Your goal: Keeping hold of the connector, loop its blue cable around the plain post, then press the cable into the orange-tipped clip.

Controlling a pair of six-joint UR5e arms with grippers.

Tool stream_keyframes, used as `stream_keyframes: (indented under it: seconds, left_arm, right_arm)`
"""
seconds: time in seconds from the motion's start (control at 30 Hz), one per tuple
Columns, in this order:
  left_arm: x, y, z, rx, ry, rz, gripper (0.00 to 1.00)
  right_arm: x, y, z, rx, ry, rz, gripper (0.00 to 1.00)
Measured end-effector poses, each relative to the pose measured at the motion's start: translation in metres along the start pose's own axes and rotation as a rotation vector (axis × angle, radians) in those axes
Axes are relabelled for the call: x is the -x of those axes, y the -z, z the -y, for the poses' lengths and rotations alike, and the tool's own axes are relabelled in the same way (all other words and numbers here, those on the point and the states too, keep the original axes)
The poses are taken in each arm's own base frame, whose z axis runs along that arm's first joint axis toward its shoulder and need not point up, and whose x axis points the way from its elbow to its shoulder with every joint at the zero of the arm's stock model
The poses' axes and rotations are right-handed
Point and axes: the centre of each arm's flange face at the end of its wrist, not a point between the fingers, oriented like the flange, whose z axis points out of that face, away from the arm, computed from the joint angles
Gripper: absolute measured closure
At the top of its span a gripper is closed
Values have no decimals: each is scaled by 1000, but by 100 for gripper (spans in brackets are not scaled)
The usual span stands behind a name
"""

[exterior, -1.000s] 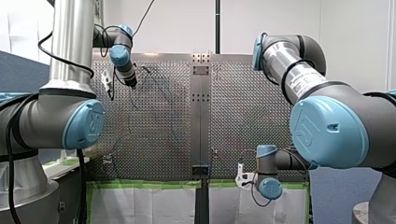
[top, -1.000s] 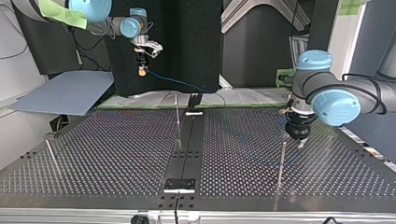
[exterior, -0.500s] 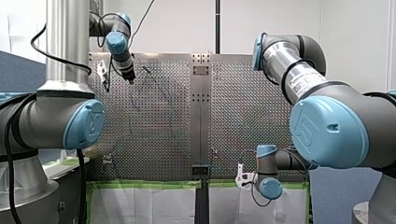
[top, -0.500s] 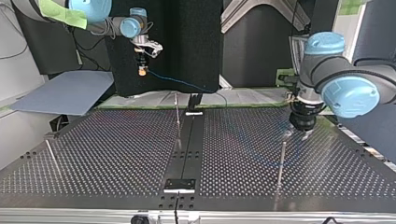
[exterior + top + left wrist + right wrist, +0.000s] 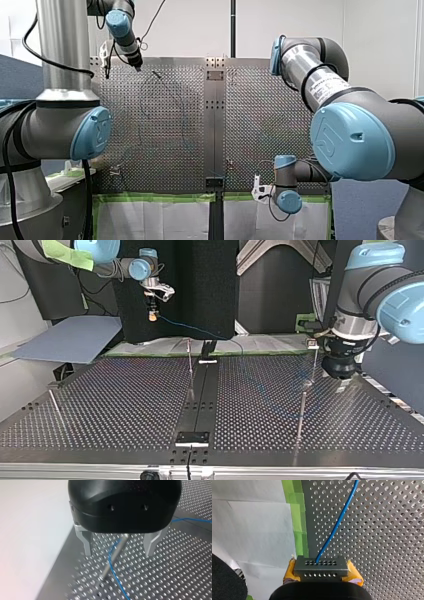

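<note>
My right gripper (image 5: pixel 322 573) is squeezed tight on the connector (image 5: pixel 321 565), with a yellow pad (image 5: pixel 290 571) on each side. It is up in the air by the edge of the table (image 5: pixel 387 555). The blue cable (image 5: pixel 337 521) comes out of the connector and runs off across the table. Far away, my left gripper (image 5: pixel 118 545) is wide open and holds nothing. The post (image 5: pixel 111 560) stands under it, between its fingers (image 5: pixel 86 543), and the cable passes right by it. Nothing pins the cable there. I think a hard or high pull could slide it up off the post, or tug the connector loose.

Perforated table (image 5: pixel 110 405), plain post (image 5: pixel 301 412), blue cable (image 5: pixel 115 572)
</note>
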Motion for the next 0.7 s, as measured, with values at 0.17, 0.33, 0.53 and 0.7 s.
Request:
stream_keyframes:
  seconds: [0.17,0.33,0.53,0.7]
  left_arm:
    - [14,12,8,-41,-34,18,0]
    - [25,15,16,-77,-70,8,0]
    - [27,2,21,-112,-87,-20,0]
    - [30,-6,21,-99,-101,-28,0]
  right_arm:
    - [0,0,1,-8,-1,-1,100]
    - [0,-1,1,-13,-3,-3,100]
    - [-1,-1,2,-14,-3,-4,100]
    - [-1,-2,2,-15,-3,-4,100]
